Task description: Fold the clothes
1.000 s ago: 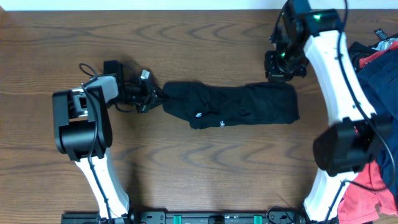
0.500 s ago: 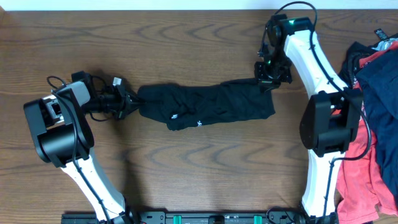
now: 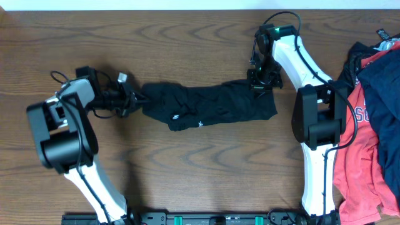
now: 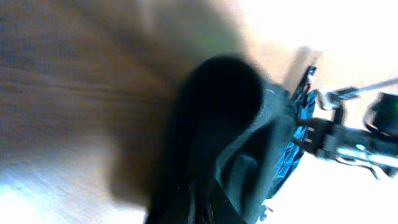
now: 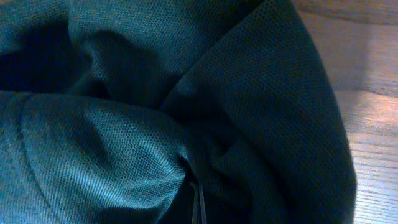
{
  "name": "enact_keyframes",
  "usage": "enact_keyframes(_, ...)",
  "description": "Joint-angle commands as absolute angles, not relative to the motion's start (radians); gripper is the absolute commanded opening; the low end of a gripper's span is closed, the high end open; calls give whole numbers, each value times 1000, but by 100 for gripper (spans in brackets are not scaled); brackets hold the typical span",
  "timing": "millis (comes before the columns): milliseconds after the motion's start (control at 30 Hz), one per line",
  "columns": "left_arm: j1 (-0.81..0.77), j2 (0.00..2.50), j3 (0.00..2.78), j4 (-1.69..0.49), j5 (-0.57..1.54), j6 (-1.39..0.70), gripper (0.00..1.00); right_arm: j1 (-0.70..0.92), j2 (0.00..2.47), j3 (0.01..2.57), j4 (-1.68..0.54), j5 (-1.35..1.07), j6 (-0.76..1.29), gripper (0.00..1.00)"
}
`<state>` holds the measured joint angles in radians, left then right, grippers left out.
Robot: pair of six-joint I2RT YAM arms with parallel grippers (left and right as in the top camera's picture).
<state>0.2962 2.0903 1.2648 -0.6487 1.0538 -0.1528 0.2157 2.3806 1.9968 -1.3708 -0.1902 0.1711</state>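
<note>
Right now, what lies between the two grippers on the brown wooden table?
In the overhead view, the bunched black fabric shirt spans from left gripper to right gripper, both shut on it.

One crumpled black fabric shirt [image 3: 212, 107]; two white jointed robot arms [image 3: 94, 181]; one brown wooden table [image 3: 187, 175]; perhaps three piled red and navy garments [image 3: 375, 112].

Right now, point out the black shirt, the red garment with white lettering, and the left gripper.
black shirt [image 3: 209, 107]: overhead view, middle of its bunched body.
red garment [image 3: 355, 172]: overhead view, plain fabric below the lettering.
left gripper [image 3: 138, 100]: overhead view, where its jaws pinch the shirt's end.
</note>
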Motion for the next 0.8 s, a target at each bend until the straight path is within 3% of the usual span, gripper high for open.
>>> enact_keyframes(0, 297, 1959, 1263, -655, 1065, -148, 6, 215, 2392, 1993, -1362, -191, 171, 1)
enact_keyframes(333, 234, 1700, 1262, -745, 1061, -184, 6, 216, 2392, 1993, -1349, -191, 171, 1)
enact_keyframes(767, -75, 1609, 1263, -607, 992, -428, 6, 217, 2392, 1993, -1349, -192, 171, 1)
